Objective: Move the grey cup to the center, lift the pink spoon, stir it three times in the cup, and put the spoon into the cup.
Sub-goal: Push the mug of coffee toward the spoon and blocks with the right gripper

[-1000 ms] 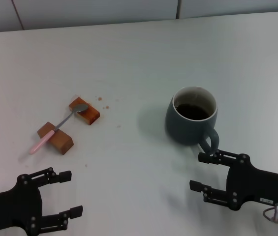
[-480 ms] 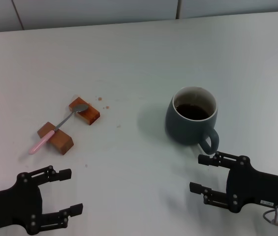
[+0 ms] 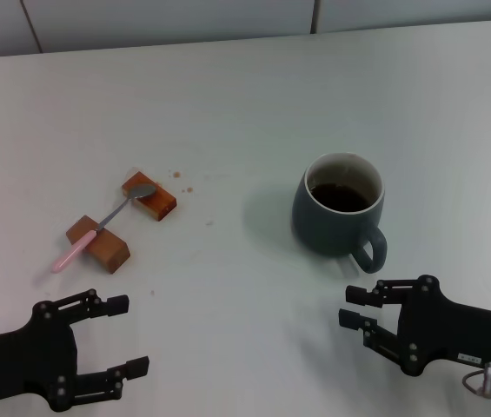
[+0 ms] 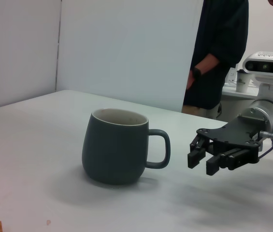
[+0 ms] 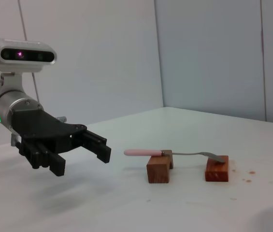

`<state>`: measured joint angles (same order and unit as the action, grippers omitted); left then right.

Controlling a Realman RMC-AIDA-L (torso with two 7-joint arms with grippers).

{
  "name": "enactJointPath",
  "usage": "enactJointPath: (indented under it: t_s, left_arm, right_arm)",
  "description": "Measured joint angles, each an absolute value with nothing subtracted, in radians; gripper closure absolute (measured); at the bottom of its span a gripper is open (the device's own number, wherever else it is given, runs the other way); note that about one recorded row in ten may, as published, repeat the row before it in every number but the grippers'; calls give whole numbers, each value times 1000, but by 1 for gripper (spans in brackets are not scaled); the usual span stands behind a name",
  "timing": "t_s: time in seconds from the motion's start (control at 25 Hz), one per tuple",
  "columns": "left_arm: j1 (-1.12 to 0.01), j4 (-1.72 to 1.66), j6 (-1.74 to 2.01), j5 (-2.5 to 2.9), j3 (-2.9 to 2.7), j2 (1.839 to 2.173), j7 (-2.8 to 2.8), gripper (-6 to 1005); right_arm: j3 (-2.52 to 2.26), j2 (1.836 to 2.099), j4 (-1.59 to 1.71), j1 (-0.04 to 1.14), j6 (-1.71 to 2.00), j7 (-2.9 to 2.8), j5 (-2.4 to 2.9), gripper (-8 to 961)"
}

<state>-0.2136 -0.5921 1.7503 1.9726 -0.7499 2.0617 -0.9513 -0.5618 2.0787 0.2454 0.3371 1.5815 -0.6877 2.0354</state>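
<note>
Table [image 3: 245,104], white and matte, is bounded by pale wall panels. Cup [image 3: 339,215] is set right of centre; spoon [image 3: 106,222] is bridged across two blocks [image 3: 99,242] at left. Left gripper [image 3: 122,334] and right gripper [image 3: 355,307] are held apart-fingered, near edge.

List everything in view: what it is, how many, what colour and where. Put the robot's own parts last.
cup: one, dark blue-grey with white inside, holding dark brown liquid; right of the table's middle, handle toward the robot.
spoon: one, silver bowl and pink handle; left side, bridging the two blocks.
blocks: two, reddish brown; left side, one under each end of the spoon.
crumbs: a few, brown; just beyond the far block.
table: one, white; under everything.
person: one, dark clothes; standing beyond the table, seen from the left wrist.
left gripper: one, black, open; near left, empty.
right gripper: one, black, partly closed; just short of the cup's handle, not touching.
</note>
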Motion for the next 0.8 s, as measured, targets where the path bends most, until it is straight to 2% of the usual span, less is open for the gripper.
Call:
enactJointPath:
  t_s: [0.44, 0.8]
  left_arm:
    - [-213, -594, 1750, 1971, -746, 2062, -950, 218]
    - [-213, -594, 1750, 1970, -746, 2062, -948, 222]
  right_arm:
    - [-526, 2080, 245, 330, 1645, -619, 2022, 909]
    - [-116, 2080, 181, 279, 1784, -388, 1983, 954]
